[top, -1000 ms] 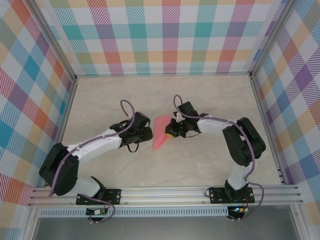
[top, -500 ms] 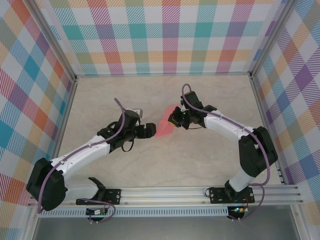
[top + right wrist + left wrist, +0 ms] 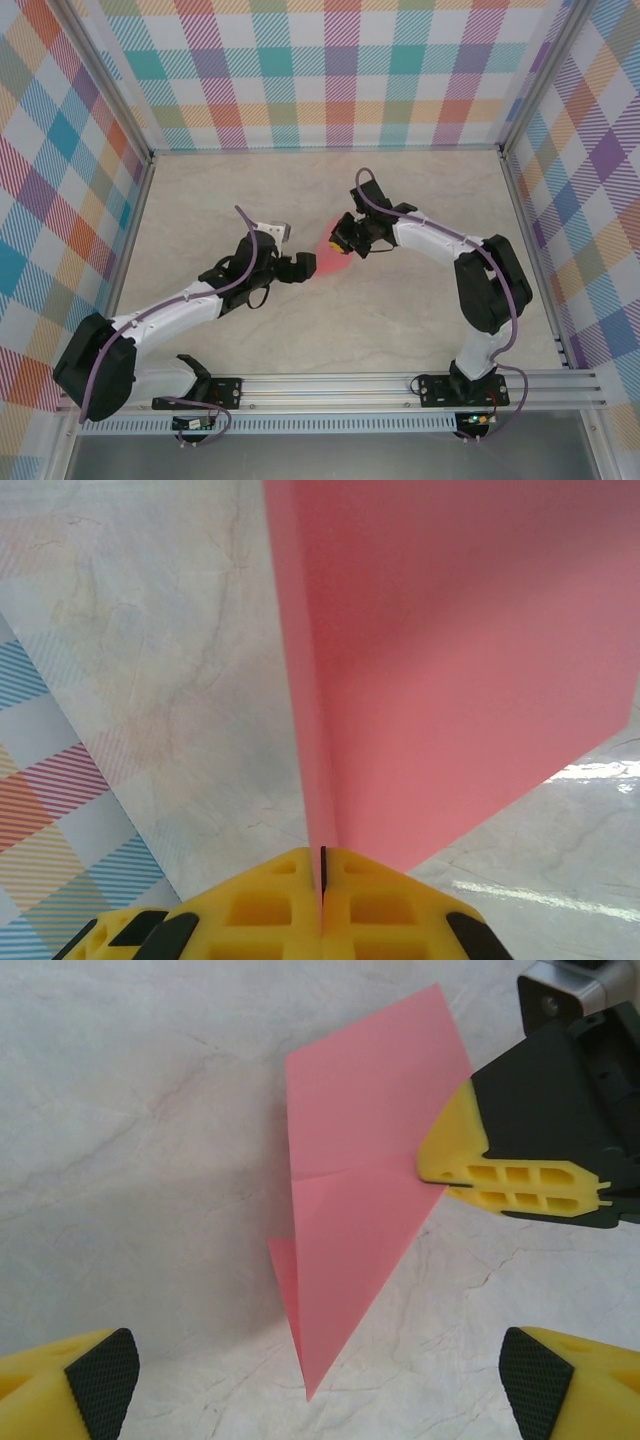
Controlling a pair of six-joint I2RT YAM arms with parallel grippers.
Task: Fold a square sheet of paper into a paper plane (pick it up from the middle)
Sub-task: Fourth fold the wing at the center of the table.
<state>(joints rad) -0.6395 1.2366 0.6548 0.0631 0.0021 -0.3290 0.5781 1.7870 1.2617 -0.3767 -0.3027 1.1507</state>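
The paper plane (image 3: 360, 1210) is a folded salmon-pink dart with its point toward the left wrist camera. It hangs above the table, held on edge. My right gripper (image 3: 322, 865) is shut on its rear edge, with the yellow fingers (image 3: 500, 1175) clamping the right side of the fold. In the top view the paper plane (image 3: 331, 245) sits between the two arms, just left of my right gripper (image 3: 346, 242). My left gripper (image 3: 305, 265) is open and a little short of the paper's tip. Its fingertips (image 3: 100, 1380) stand wide apart at the bottom corners of the left wrist view, touching nothing.
The marble-patterned tabletop (image 3: 400, 320) lies below both arms. Plaid walls (image 3: 330, 70) close off the back and both sides, and an aluminium rail (image 3: 330, 385) runs along the near edge.
My right gripper has carried the paper away from the near edge and turned it more edge-on. The left gripper has risen a little and now sits apart from the paper.
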